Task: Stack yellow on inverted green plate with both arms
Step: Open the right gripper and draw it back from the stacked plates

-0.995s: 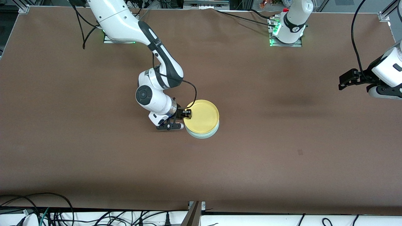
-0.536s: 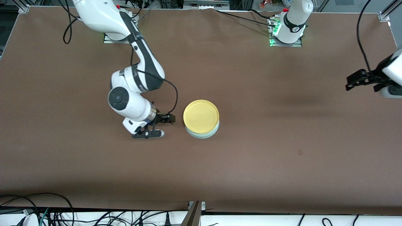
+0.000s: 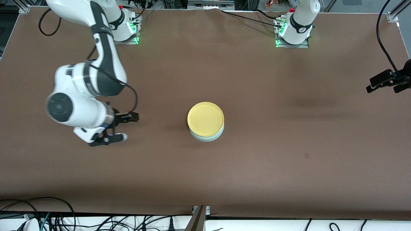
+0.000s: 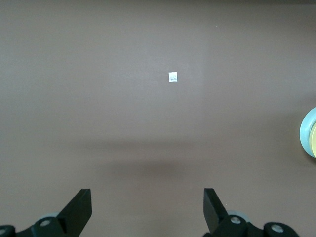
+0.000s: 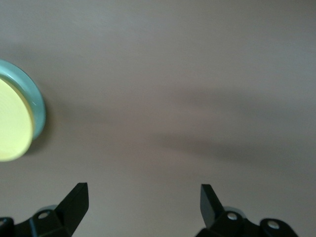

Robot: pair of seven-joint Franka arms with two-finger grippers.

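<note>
Both arms are pulling away from the finished stack

I'm seeing the yellow [image 3: 205,118] sitting on the green plate [image 3: 207,137] mid-table; the right gripper [image 3: 123,127], spread and empty, is now well apart toward its end, and the left gripper [image 3: 387,85], seemingly spread, is nearing the table edge

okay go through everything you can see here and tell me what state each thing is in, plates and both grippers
yellow plate: rim up, stacked on the green plate, held by nothing.
green plate: on the table under the yellow plate, only its edge showing.
right gripper: open, empty, over bare table toward the right arm's end.
left gripper: open, empty, over the left arm's end of the table.
</note>
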